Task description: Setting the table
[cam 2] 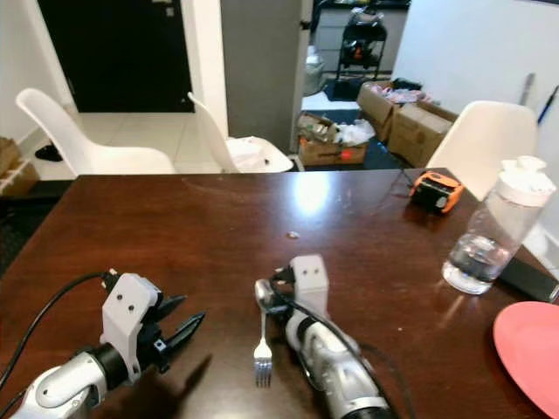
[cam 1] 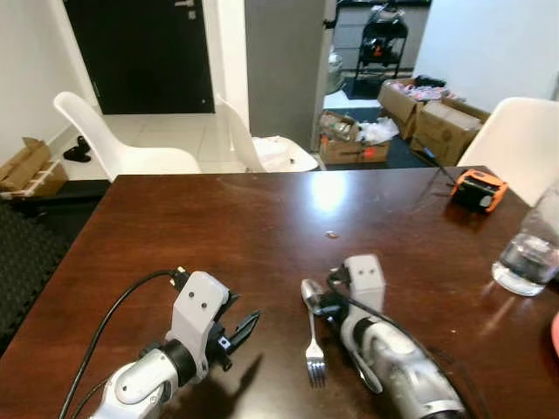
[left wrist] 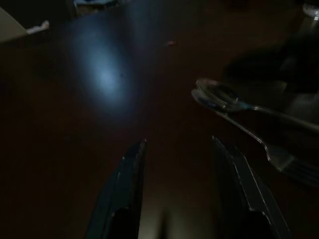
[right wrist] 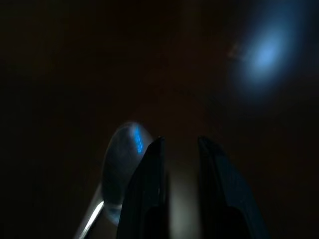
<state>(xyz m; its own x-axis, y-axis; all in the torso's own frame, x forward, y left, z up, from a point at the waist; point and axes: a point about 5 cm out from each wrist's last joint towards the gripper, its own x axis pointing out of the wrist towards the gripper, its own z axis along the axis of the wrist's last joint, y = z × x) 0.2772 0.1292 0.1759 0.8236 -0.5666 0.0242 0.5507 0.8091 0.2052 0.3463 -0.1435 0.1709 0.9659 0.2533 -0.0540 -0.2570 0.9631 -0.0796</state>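
Note:
A silver fork (cam 1: 314, 353) lies on the dark wooden table (cam 1: 262, 227), tines toward me. A spoon lies beside it, bowl (cam 1: 310, 291) pointing away. My right gripper (cam 1: 325, 304) rests low on the table, right next to the spoon bowl (right wrist: 124, 164). Its fingers (right wrist: 149, 189) stand a narrow gap apart with only bare table between them. My left gripper (cam 1: 244, 310) hovers to the left of the cutlery, open and holding nothing. In the left wrist view the spoon (left wrist: 224, 97) and the fork (left wrist: 284, 162) lie just ahead of those open fingers (left wrist: 124, 184).
A water bottle (cam 2: 493, 231) stands at the right, with a pink plate (cam 2: 533, 349) at the near right edge. An orange device (cam 2: 435, 190) sits at the far right. White chairs (cam 1: 131, 148) stand behind the table, and a small crumb (cam 1: 331, 234) lies mid-table.

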